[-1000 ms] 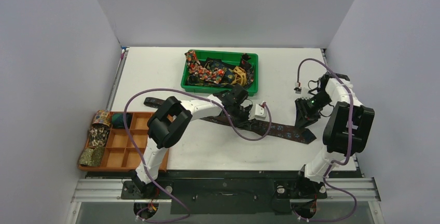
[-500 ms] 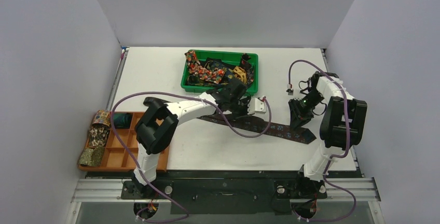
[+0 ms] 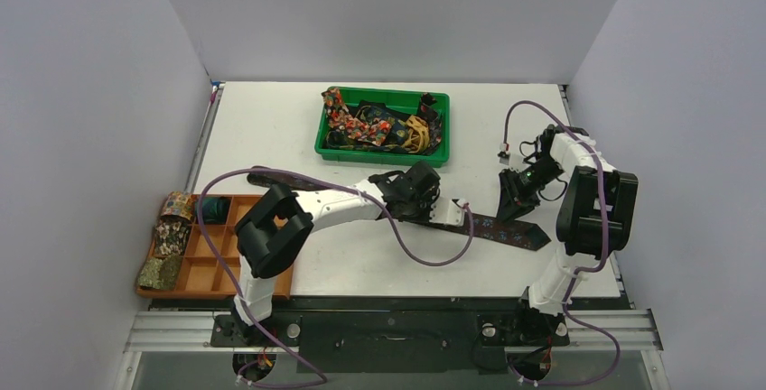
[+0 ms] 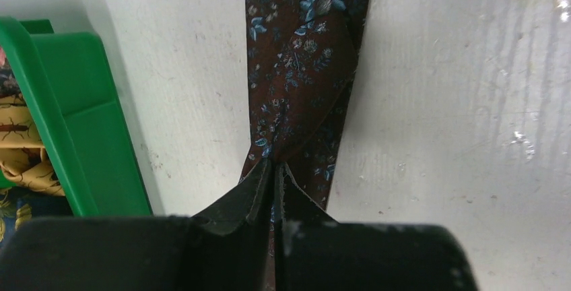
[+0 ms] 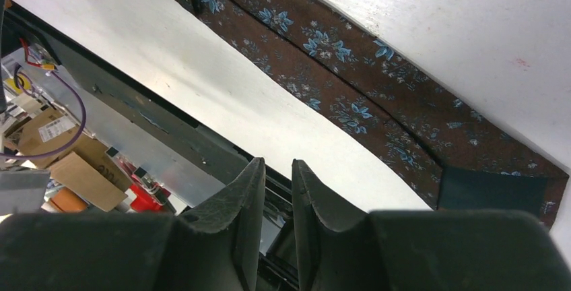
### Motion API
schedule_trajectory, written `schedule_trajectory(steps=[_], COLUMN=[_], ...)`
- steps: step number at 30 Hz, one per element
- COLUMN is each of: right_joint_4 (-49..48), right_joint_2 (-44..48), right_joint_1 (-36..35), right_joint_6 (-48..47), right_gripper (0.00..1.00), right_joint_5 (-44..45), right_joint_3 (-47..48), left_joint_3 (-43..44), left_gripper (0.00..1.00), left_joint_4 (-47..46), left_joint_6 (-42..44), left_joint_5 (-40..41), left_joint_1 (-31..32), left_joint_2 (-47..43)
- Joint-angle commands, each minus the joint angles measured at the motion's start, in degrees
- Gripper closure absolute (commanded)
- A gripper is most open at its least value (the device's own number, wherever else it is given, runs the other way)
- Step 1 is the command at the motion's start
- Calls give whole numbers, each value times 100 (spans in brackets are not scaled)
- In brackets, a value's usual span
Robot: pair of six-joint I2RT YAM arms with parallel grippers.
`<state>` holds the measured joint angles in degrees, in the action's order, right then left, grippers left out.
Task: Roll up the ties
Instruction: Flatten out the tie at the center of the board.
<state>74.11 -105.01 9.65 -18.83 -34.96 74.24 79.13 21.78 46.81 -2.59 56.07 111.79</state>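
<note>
Lying flat on the white tabletop [image 3: 271, 128], a long dark brown tie [image 3: 492, 227] with small blue flowers runs slantwise across the middle in the overhead view, its narrow end toward 10 o'clock and its wide pointed end toward 4 o'clock. About midway along it the left tool [image 4: 273, 166] is clamped on the fabric: in the left wrist view the two fingers meet with no gap, and a fold of the tie is pinched between their tips, the cloth rising from the tabletop into the pinch and creasing there. Toward 3 o'clock from that grip, near the wide end, the right tool [image 5: 277, 166] points down at the tabletop just beside the tie; its fingers stand slightly apart with a narrow gap and nothing between them, and I cannot tell whether they touch the surface. The right wrist view shows the wide end lying with a darker lining patch at its tip. At 12 o'clock on the tabletop sits a green bin [image 3: 379, 155] holding a loose heap of ties [image 3: 379, 126], red floral, yellow and dark ones tangled together. At 8 o'clock, at the left edge, an orange tray [image 3: 226, 244] with small compartments holds rolled ties [image 3: 168, 236] down its left column and one dark coil [image 3: 213, 209] in a far compartment. A purple cable [image 3: 434, 259] loops from the left arm over the tabletop.
</note>
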Motion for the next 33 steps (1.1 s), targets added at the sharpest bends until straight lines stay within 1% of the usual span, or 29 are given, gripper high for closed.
schedule_trajectory(steps=[1,12,18,25,33], right_joint_4=[-97,-384,-568,-652,-740], right_joint_2=[-26,-81,-167,-383,-606], right_joint_1=[-16,-28,-83,-224,-415], right_joint_6=[111,489,692,875,933], right_gripper=[81,81,81,75,75], right_joint_5=[-239,12,435,996,1282], right_joint_3=[-3,-218,-335,-386,-381], left_joint_3=[348,699,896,1213,1076], left_gripper=[100,100,100,100,100], left_joint_4=[183,171,156,210,1], left_joint_6=[-54,-277,-457,-762,-1078], left_joint_5=[456,403,262,-11,-212], left_joint_1=[-53,124,183,192,185], left_joint_2=[151,430,565,803,713])
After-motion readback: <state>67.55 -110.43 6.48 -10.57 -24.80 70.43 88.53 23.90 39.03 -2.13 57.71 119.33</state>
